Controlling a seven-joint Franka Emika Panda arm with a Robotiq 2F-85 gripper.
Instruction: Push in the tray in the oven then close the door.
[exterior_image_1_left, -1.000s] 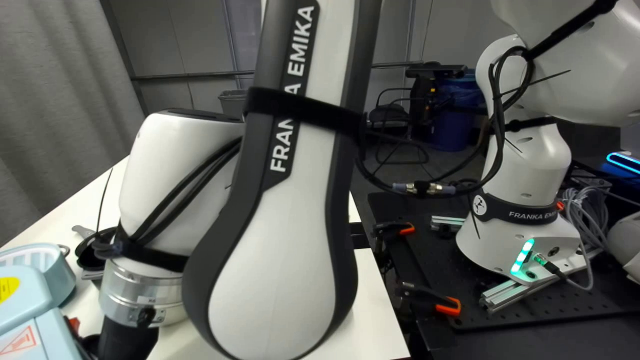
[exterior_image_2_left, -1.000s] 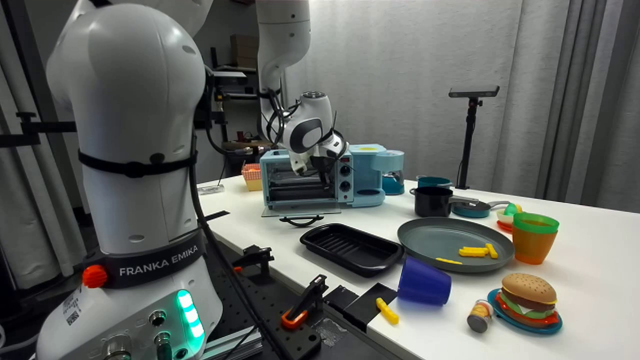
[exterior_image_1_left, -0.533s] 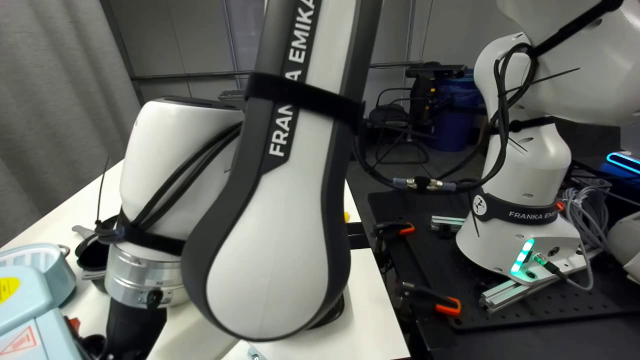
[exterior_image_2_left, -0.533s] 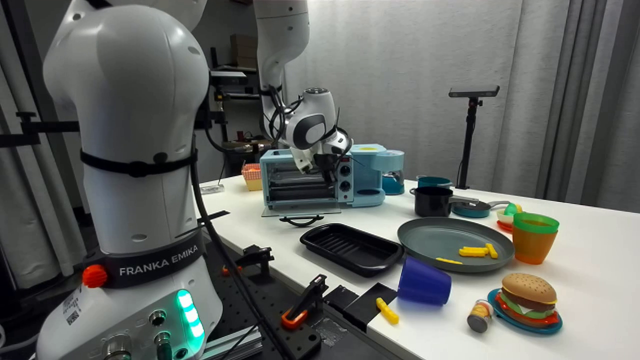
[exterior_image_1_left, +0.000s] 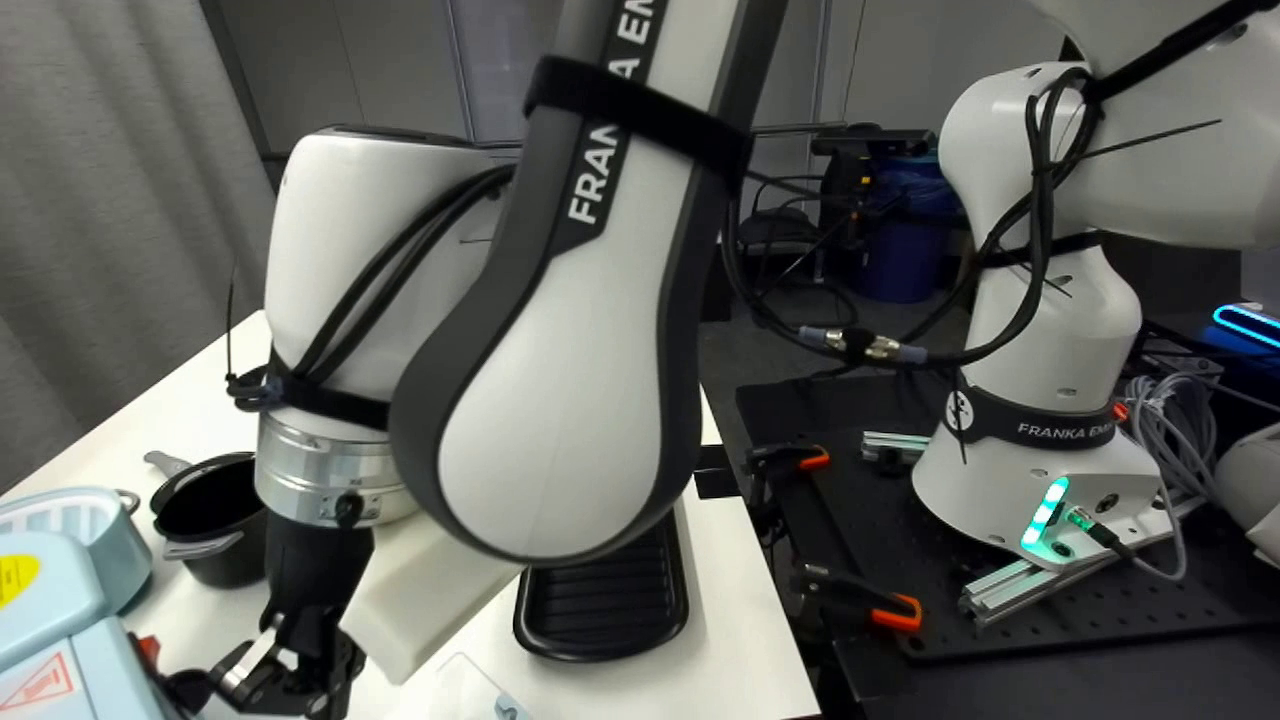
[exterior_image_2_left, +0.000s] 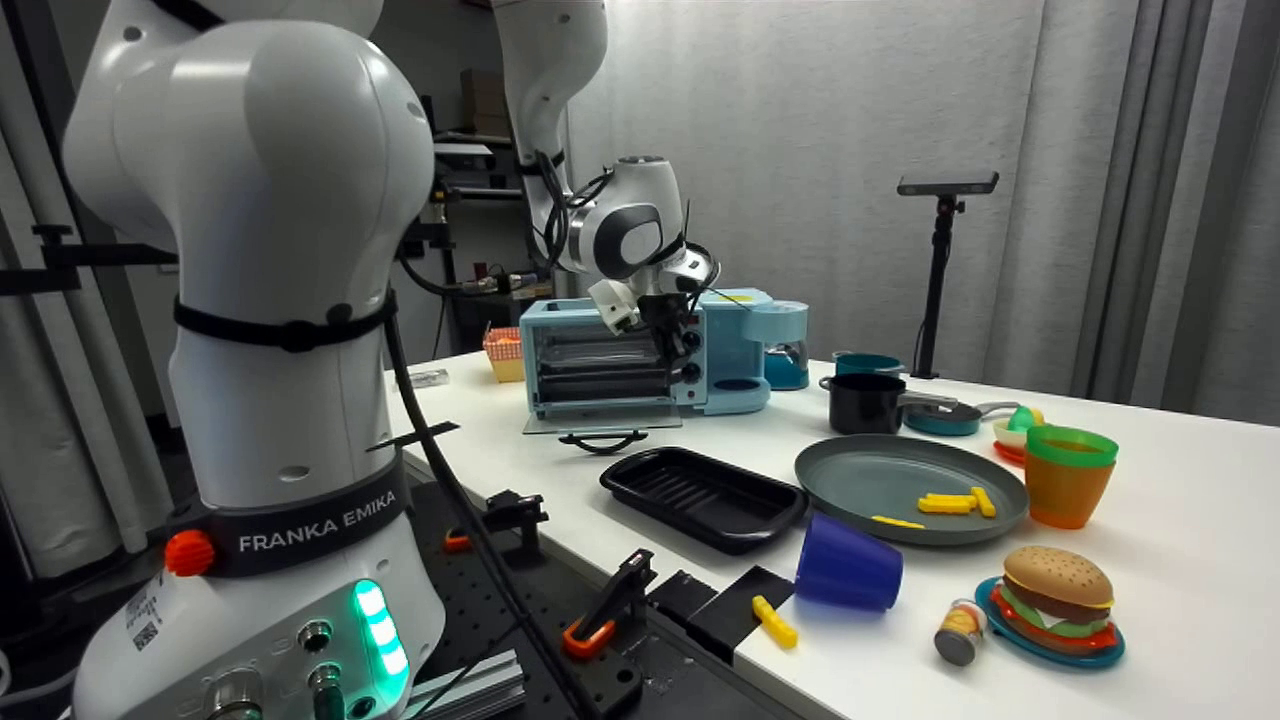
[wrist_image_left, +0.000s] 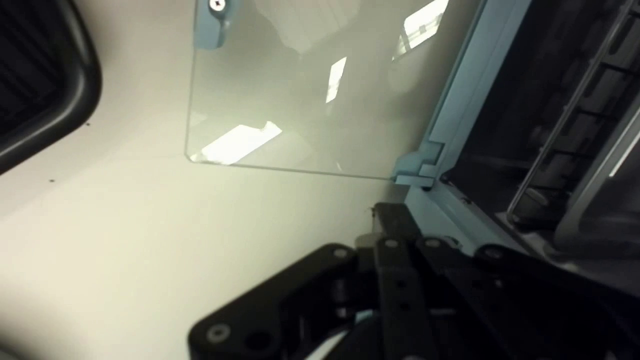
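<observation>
In an exterior view, the oven (exterior_image_2_left: 565, 316) hides a stretch of the far edge of the table (exterior_image_2_left: 1190, 545). In an exterior view, the robot arm (exterior_image_1_left: 550, 430) covers part of a black pan (exterior_image_1_left: 600, 605) near the table edge seen at right. The wrist view cuts off the pan and the oven rack (wrist_image_left: 564, 111), and blurs the dark gripper (wrist_image_left: 400, 225).

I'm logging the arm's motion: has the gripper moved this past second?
Yes; in an exterior view, the gripper has shifted rightward, closer to the lower oven knob.

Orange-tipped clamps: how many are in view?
2, both by the edge of the table: one clamp nearer the oven, another clamp nearer the blue cup. Others may be hidden.
</observation>
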